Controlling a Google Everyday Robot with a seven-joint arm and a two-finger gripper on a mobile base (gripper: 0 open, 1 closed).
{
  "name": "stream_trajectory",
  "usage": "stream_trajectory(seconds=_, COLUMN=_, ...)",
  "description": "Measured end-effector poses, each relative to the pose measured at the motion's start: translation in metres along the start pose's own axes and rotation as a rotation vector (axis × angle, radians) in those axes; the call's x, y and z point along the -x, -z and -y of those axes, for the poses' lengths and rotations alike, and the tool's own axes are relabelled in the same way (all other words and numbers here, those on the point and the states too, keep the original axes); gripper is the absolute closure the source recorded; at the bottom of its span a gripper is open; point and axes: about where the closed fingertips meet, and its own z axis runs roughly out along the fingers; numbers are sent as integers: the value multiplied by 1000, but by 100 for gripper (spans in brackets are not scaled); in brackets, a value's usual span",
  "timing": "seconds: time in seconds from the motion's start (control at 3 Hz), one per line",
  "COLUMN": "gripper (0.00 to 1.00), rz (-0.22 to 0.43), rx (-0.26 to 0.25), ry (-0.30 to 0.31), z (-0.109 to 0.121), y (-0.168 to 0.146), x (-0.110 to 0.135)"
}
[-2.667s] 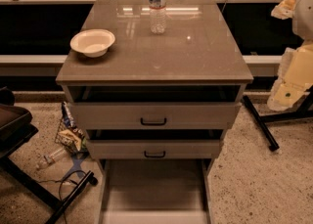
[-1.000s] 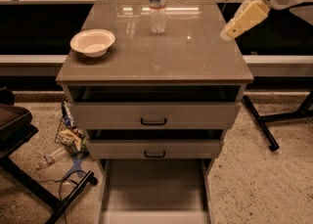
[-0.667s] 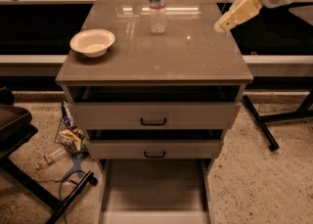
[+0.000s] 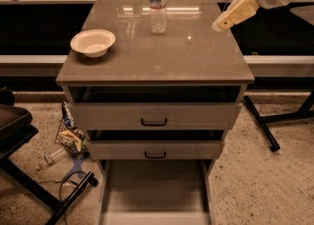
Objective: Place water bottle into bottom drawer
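The water bottle (image 4: 157,6), clear and ribbed with a white cap and pale label, stands upright at the back middle of the cabinet top (image 4: 157,57). The bottom drawer (image 4: 154,192) is pulled far out at the bottom of the view, its flat floor bare. My gripper (image 4: 220,22) hangs from the white arm at the upper right, above the cabinet's back right corner, to the right of the bottle and apart from it. It holds nothing.
A white bowl (image 4: 93,42) sits on the left of the cabinet top. Two upper drawers with black handles (image 4: 154,122) are slightly open. Litter and a black stand (image 4: 68,140) lie on the floor at left. A black leg (image 4: 262,123) slants at right.
My arm has swung in from the right over the cabinet's back right corner, drifting left toward the bottle. The bottle and bowl have not moved.
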Motion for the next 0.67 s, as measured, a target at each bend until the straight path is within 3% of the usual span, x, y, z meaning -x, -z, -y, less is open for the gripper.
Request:
stream_trajectory(seconds=0.33, gripper=0, rz=55, rx=-36, ry=-57, z=19, y=-30, x=-3)
stream_trajectory(seconds=0.67, gripper=0, rz=161, rx=-122, ry=-200, z=60, y=-86, x=-14)
